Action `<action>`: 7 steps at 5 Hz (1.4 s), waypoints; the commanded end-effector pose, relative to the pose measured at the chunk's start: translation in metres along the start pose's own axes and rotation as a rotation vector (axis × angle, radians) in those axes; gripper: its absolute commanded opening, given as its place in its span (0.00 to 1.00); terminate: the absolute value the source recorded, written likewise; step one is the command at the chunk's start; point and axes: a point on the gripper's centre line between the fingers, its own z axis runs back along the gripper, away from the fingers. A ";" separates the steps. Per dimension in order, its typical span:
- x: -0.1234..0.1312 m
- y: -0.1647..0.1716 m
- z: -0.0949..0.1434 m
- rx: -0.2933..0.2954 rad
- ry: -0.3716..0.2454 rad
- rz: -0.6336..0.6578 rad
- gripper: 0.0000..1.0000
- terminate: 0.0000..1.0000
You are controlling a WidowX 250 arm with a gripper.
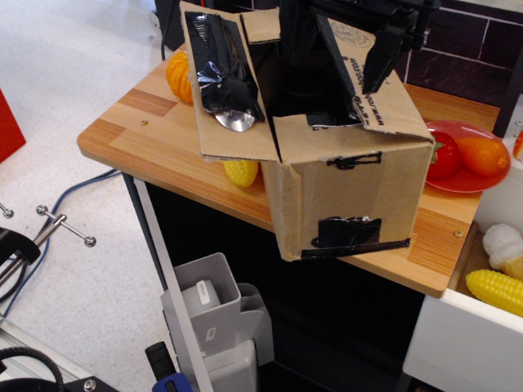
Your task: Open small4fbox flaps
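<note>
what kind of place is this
Probably a robotics lab's toy-kitchen test bench: a taped cardboard box on a small wooden table, plastic fruit on a red plate, cables on the floor.

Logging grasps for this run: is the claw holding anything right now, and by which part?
Cannot be told. The claw sits over the right flap of the box, but contact isn't visible.

A wooden table (pixel 147 131) with light and darker plank strips carries 1 brown cardboard box, the small4fbox (pixel 351 192), standing at its near middle, the box's near corner reaching the table's near edge. Left of the box and touching it lies a yellow toy corn (pixel 241 171). At the far left, partly hidden behind a raised flap, sits an orange toy fruit (pixel 179 77). On the right rests a red plate (pixel 466 181), just beside the box.
</note>
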 end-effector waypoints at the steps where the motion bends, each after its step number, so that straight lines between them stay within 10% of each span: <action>1: 0.000 0.000 0.000 0.000 0.000 0.000 1.00 0.00; 7: -0.025 0.032 -0.032 0.011 -0.030 0.051 1.00 0.00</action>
